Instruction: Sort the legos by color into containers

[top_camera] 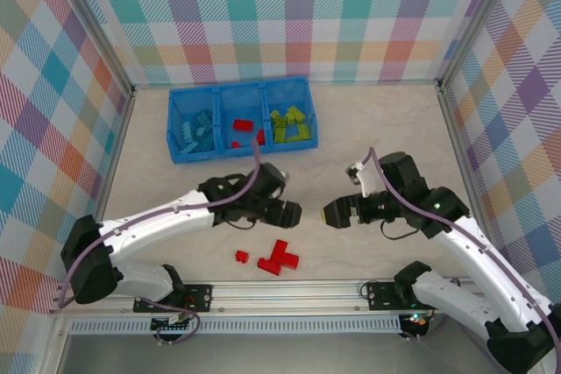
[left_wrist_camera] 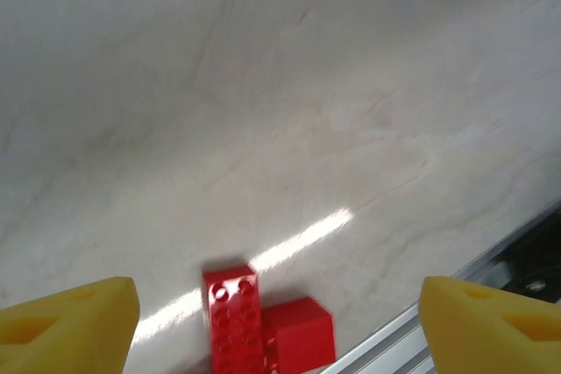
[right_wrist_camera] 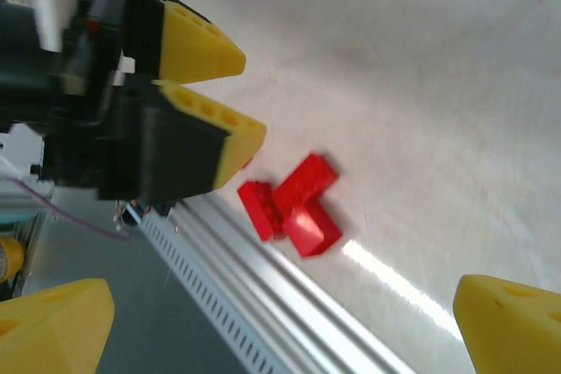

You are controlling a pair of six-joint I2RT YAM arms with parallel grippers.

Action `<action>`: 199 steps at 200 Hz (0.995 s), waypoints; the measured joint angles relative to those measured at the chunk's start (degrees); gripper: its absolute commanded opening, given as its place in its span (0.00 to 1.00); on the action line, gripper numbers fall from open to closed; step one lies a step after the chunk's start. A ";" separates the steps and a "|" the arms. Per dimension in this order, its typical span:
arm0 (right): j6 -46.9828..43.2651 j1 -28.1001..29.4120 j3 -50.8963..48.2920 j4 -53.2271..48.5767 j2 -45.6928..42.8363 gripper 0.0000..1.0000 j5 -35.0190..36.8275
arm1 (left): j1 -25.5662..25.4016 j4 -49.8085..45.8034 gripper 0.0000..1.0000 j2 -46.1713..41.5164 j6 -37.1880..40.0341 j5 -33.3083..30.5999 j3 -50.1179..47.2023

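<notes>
Pale marbled bench (top_camera: 386, 129), pastel plaid walls (top_camera: 289, 15), aluminium rail (top_camera: 298, 288) at near edge. Containers (top_camera: 245, 152) at far side hold blue, red and green bricks (top_camera: 198, 131), left to right; loose red legos (top_camera: 277, 257) lie by the rail. Left hand (top_camera: 291, 214) and right hand (top_camera: 333, 214) face each other just beyond them, both spread open, empty.

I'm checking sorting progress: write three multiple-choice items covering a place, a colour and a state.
1. The loose red studded plastic bricks lie: A) on the beige table near the arms; B) in a gripper; C) against the back wall.
2. The right compartment of the bright blue plastic bin tray holds bricks coloured: A) blue; B) red; C) lime green.
3. The right gripper is: A) shut on a red brick; B) open, empty; C) shut tight.
1A, they rest on tabletop; 2C, lime green bricks fill it; 3B, its yellow fingers stand apart.
</notes>
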 measured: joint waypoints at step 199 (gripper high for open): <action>3.26 0.00 -4.57 -2.75 0.87 1.00 -1.44 | -5.33 -1.03 0.24 20.81 -12.50 -2.49 -0.42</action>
